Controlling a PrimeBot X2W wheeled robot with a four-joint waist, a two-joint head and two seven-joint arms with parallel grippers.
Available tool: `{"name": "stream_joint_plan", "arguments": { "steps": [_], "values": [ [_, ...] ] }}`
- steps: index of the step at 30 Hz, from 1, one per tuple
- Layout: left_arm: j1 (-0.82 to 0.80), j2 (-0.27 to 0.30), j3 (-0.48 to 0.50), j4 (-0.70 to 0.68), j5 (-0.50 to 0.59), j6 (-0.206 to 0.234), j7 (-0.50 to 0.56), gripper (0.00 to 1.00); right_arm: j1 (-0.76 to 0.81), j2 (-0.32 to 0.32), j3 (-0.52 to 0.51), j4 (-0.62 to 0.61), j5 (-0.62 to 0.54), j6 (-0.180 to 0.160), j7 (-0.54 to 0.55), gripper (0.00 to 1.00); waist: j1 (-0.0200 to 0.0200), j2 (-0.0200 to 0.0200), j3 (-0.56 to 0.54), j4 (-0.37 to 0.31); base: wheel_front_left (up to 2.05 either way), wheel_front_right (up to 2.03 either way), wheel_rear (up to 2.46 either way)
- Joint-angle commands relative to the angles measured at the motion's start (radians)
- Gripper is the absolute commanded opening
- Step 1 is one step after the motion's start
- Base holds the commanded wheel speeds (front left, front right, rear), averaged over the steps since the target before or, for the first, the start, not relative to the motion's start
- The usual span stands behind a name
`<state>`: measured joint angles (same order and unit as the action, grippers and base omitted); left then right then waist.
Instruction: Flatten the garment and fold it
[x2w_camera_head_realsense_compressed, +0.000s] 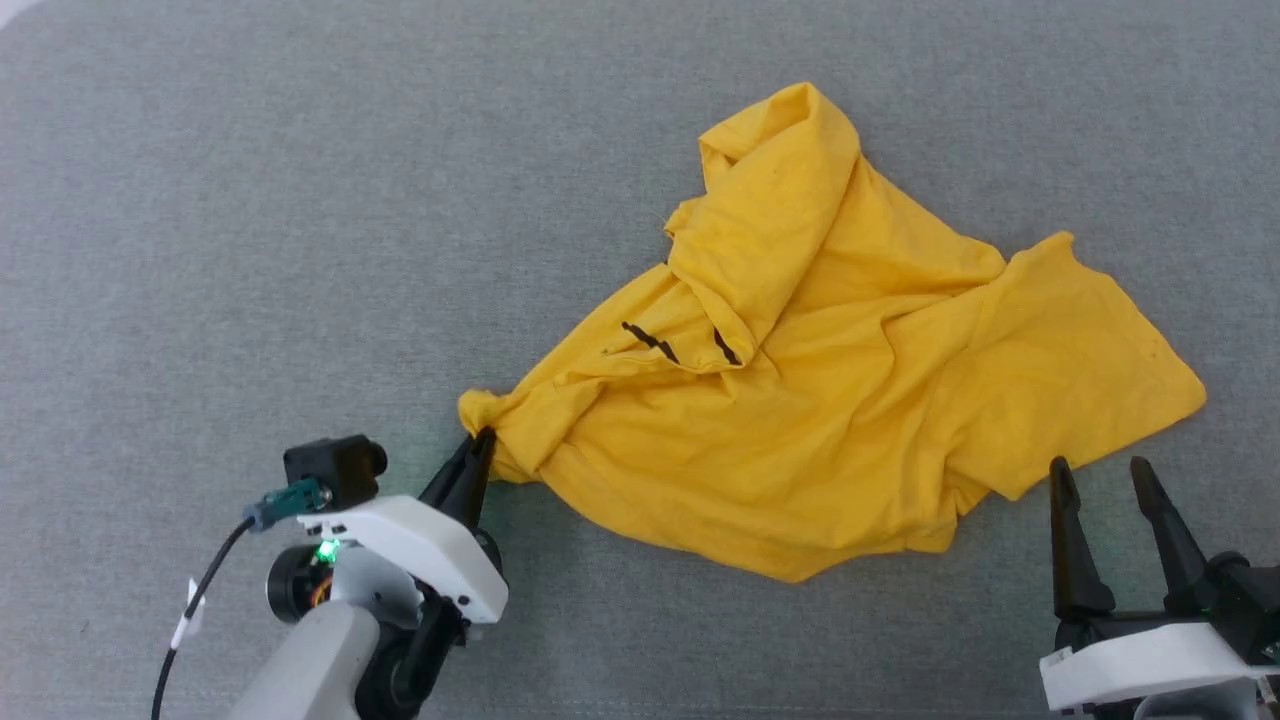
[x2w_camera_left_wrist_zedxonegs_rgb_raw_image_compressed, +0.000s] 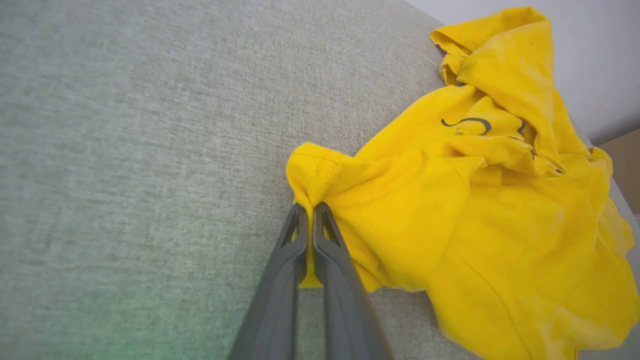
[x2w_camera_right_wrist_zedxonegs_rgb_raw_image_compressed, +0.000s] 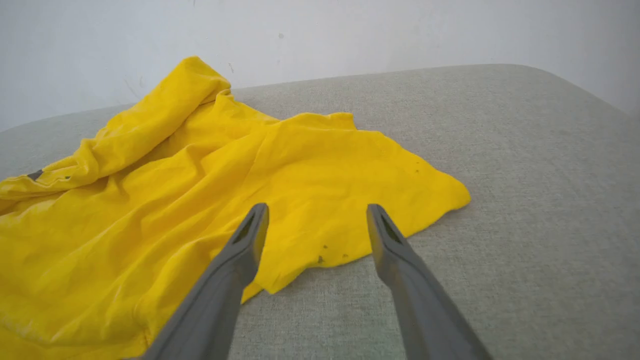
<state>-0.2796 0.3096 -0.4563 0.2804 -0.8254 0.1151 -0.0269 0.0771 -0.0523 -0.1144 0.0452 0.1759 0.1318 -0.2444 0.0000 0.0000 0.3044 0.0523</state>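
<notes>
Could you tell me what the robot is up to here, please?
The robot is working on a crumpled yellow T-shirt lying on a grey fabric surface. Its left gripper is shut on a bunched corner at the shirt's left end. The right gripper is open and empty, close to the shirt's near right edge. The shirt is not yet flattened or folded.

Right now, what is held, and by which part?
The left gripper pinches the garment by a bunched corner at its edge. The right gripper is open, holding nothing.
</notes>
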Motion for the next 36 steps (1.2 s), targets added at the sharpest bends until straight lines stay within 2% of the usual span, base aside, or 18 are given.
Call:
{"name": "stream_joint_plan", "arguments": {
  "steps": [1,2,6,10,16,25,30,36],
  "values": [
    [0.023,0.003,0.007,-0.003,-0.009,0.009,-0.008,0.42,0.009,0.002,0.001,-0.001,-0.006,-0.001,0.005,1.0,0.0,0.0,-0.008,0.008,0.0,0.0,0.0],
    [0.026,0.0,0.012,-0.015,-0.011,0.011,-0.018,1.0,0.01,0.002,0.002,-0.002,-0.007,-0.001,0.008,1.0,0.0,0.0,-0.011,0.011,0.0,0.0,0.0],
    [0.013,0.002,0.017,-0.071,0.004,0.014,-0.048,1.0,0.014,0.002,0.007,-0.004,-0.01,-0.001,0.017,1.0,0.0,0.0,-0.027,0.015,0.0,0.0,0.0],
    [-0.034,0.032,-0.004,-0.158,0.061,0.022,-0.044,1.0,0.02,0.002,0.011,-0.005,-0.009,-0.001,0.022,1.0,0.0,0.0,-0.04,0.013,0.0,0.0,0.0],
    [-0.155,0.067,-0.105,-0.228,0.179,0.02,0.059,1.0,0.022,0.002,0.024,-0.002,-0.002,-0.001,0.021,1.0,0.0,0.0,-0.038,-0.003,0.0,0.0,0.0],
    [-0.336,0.069,-0.328,-0.099,0.357,-0.068,0.267,1.0,-0.001,0.002,0.036,0.013,0.012,-0.001,0.013,1.0,0.0,0.0,0.004,-0.044,0.0,0.0,0.0],
    [-0.391,0.053,-0.38,-0.011,0.399,-0.1,0.294,1.0,-0.013,0.002,0.037,0.021,0.016,-0.001,0.006,1.0,0.0,0.0,0.027,-0.062,0.0,0.0,0.0],
    [-0.424,0.026,-0.384,0.084,0.391,-0.124,0.264,1.0,-0.024,0.002,0.037,0.029,0.018,-0.001,0.0,1.0,0.0,0.0,0.042,-0.072,0.0,0.0,0.0]
  ]
}}
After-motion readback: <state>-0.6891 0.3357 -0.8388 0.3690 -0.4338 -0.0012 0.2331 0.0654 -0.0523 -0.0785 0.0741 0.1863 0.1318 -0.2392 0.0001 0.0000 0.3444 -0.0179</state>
